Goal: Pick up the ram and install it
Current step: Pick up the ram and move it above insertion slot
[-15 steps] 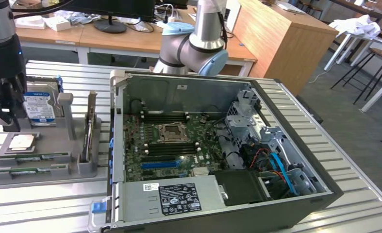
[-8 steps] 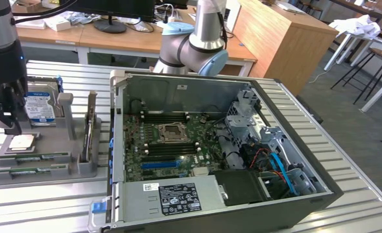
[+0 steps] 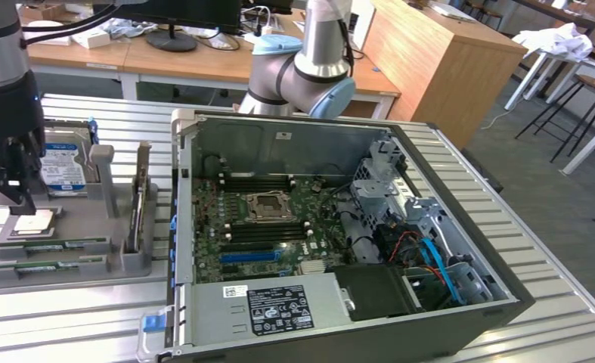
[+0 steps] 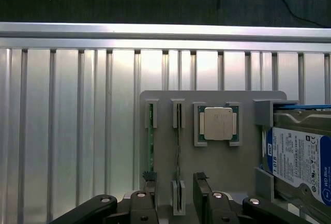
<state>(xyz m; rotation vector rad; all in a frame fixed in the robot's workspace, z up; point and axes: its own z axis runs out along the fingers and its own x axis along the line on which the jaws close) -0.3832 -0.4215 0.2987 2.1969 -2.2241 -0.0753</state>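
In the wrist view the pincer (image 4: 175, 177) is seen spread wide and empty. Its fingers (image 4: 149, 178) are set either side of a thin strip standing on edge in the grey holder (image 4: 160, 146). This strip, viewed edge-on and dark, is probably the ram (image 4: 178, 141). A second green stick (image 4: 151, 141) is slotted in line with one finger. The CPU (image 4: 218, 123) is found just past the other finger, with the hard drive (image 4: 300, 157) beyond it. The exterior view adds the open computer case (image 3: 277, 140), well apart from the pincer on the ribbed tabletop (image 3: 75, 318), its motherboard (image 3: 267, 227) exposed.
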